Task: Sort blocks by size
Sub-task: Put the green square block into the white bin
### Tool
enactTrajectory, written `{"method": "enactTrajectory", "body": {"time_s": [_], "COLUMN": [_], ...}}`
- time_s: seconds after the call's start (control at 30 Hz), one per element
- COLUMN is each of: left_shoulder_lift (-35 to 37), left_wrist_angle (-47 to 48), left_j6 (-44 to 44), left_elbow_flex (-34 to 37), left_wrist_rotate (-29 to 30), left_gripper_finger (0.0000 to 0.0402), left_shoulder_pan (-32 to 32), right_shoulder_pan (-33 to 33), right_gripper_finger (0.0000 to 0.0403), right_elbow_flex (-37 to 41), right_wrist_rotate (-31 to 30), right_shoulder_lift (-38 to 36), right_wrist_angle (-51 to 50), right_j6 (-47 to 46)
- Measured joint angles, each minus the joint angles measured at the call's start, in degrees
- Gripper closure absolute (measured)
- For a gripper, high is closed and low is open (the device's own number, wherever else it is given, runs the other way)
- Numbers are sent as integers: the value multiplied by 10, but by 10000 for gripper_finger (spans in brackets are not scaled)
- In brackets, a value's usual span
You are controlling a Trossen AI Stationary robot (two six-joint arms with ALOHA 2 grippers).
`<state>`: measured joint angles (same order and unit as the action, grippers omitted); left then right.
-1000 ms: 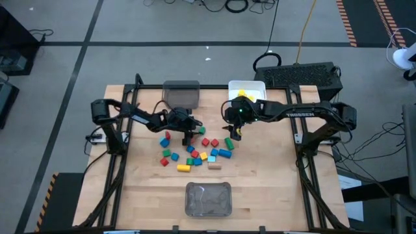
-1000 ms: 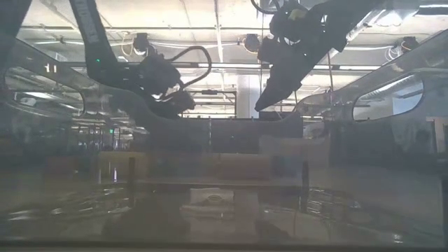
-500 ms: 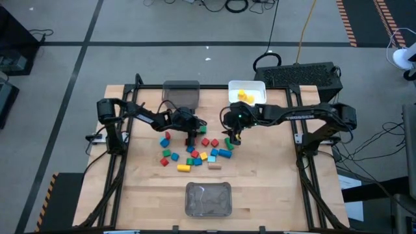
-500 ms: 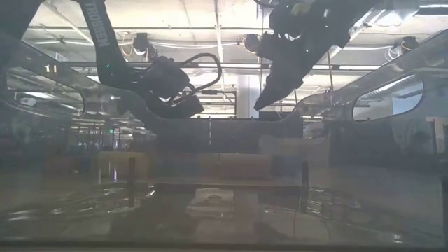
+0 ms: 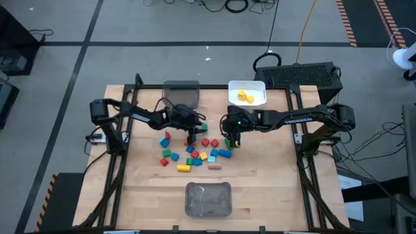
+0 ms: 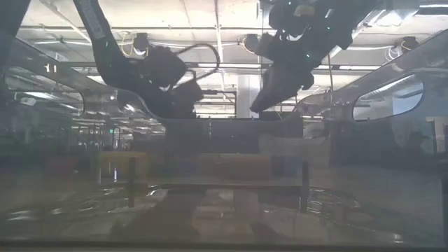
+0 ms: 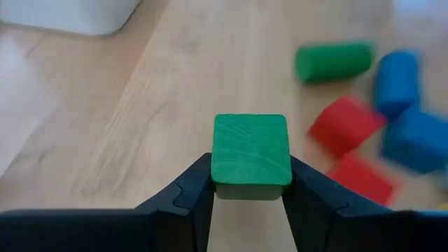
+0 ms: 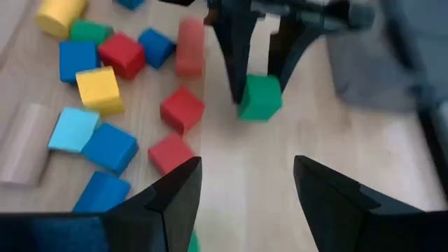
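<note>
A green cube (image 7: 252,150) sits between the fingers of my left gripper (image 5: 197,130), at the far edge of the scattered blocks (image 5: 195,155). The right wrist view shows the same cube (image 8: 260,96) under the left fingers. The other blocks, red, blue, yellow, green and tan, lie loose on the wooden table (image 5: 130,175). My right gripper (image 8: 245,199) hangs open over the right side of the heap (image 5: 232,138), with nothing between its fingers. My left gripper pinches the green cube by two opposite side faces (image 7: 220,168) between its two fingers. The fingers slant down from the table's left. The cube sits square in the hold, its top face showing, a little off the table.
A grey bin (image 5: 181,94) stands at the far edge behind the left gripper. Beside it a white bin (image 5: 257,88) holds yellow blocks (image 5: 244,97). A clear bin (image 5: 208,198) stands near the front edge. Bare wood lies left and right of the heap.
My left gripper has risen a little and rolled about its own line. My right gripper has moved toward the near edge, away from the white bin and over the right side of the heap, and has rolled as well.
</note>
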<state>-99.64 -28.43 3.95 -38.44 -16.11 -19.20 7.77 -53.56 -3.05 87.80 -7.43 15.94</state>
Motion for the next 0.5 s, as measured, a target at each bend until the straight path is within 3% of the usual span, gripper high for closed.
{"method": "enactTrajectory", "body": {"time_s": [0.17,0.5], "left_shoulder_lift": [40,80], "left_wrist_angle": [-1,-5], "left_j6": [-63,-170], "left_elbow_flex": [0,0], "left_wrist_rotate": [-49,-53], "left_gripper_finger": [263,263], "left_shoulder_pan": [0,1], "right_shoulder_pan": [-13,-38], "right_gripper_finger": [190,180], "right_elbow_flex": [0,0], "right_wrist_rotate": [1,2], "right_shoulder_lift": [0,0], "right_wrist_angle": [40,111], "right_j6": [84,281]}}
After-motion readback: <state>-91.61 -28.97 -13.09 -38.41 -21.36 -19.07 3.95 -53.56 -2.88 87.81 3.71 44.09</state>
